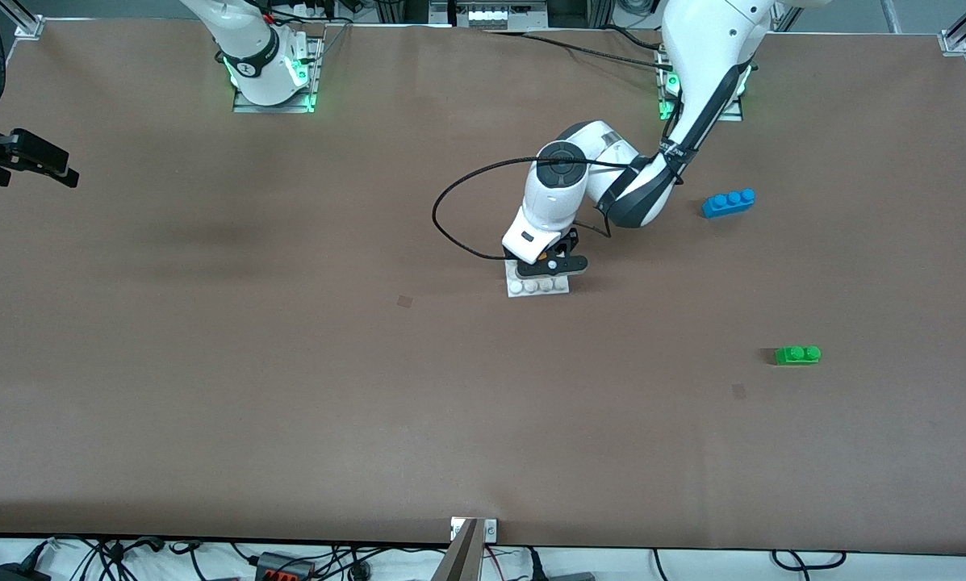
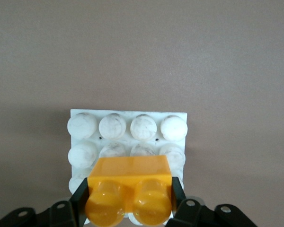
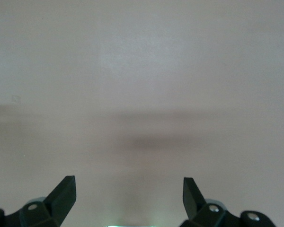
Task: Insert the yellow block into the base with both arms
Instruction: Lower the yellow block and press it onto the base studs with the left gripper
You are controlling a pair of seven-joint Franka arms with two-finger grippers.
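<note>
Big brown worktop, and nearly all the action sits in the middle of it. The left arm reaches in from its base and bends down over the base, the white studded plate lying mid-table. The right arm waits, its right claw spread wide over bare worktop with nothing between the fingers.

Down at the plate, the left claw is clamped on the yellow block, one finger on each flank, studs up. In the left wrist view the block sits right over the base's stud rows nearest the claw, two rows of white studs showing clear past it. Whether it is pressed home or only resting on top, I can't tell from here.

So: picked up and brought to the plate, done. Left, by my reckoning: seating it firmly and letting go. The blue brick and green brick lie untouched toward the left arm's end.
</note>
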